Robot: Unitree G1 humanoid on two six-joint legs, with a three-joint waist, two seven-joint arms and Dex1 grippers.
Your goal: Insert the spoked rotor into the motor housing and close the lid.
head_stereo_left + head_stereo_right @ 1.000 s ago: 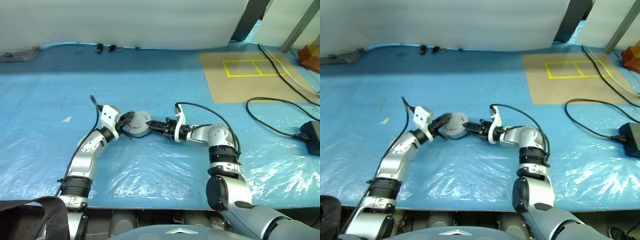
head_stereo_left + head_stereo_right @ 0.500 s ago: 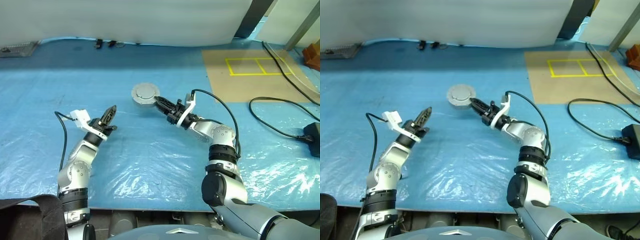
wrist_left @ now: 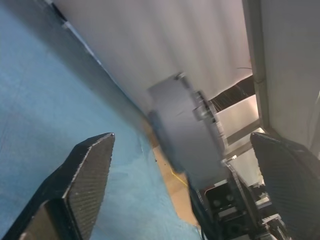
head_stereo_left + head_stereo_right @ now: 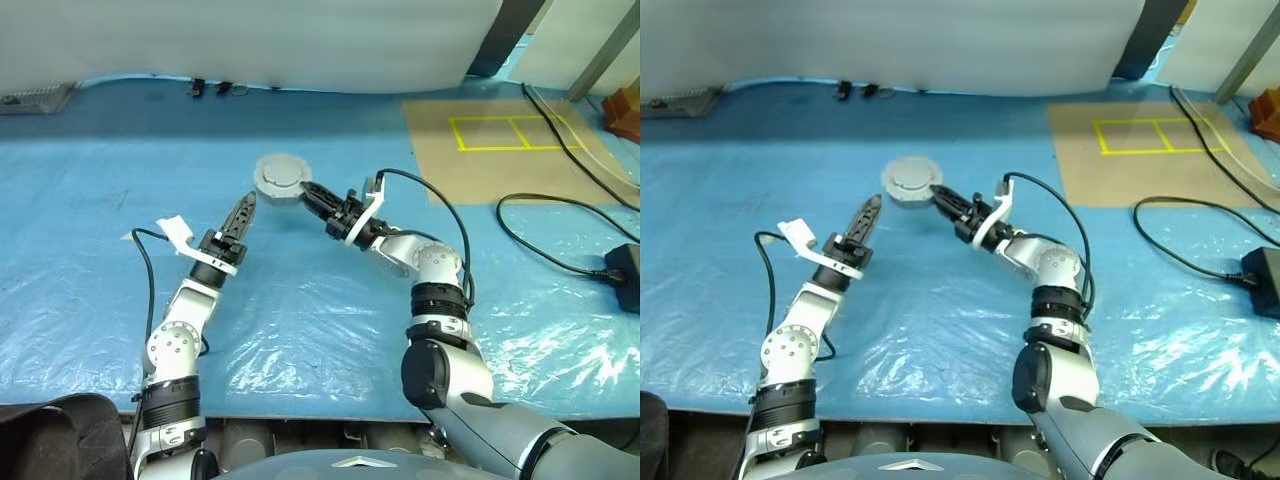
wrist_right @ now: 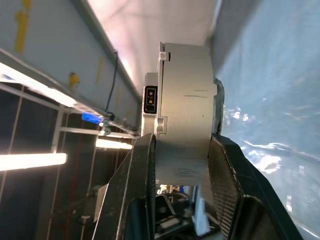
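I see right claw (image 4: 308, 194) clamped on the closed motor housing (image 4: 279, 178), lifted off the blue surface (image 4: 90, 220); left claw (image 4: 245, 208) wide, empty, just beside.

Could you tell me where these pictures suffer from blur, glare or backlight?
Left wrist view: the motor housing is smeared by blur, while the left gripper's fingers stay sharp. Right wrist view: bright tube lights flare against a dark background, yet the housing between the right gripper's fingers is crisp. Head views: glare on the crinkled plastic sheet.

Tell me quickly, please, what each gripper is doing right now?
Left gripper: open, holding nothing.
Right gripper: shut on the motor housing, lifted off the table.
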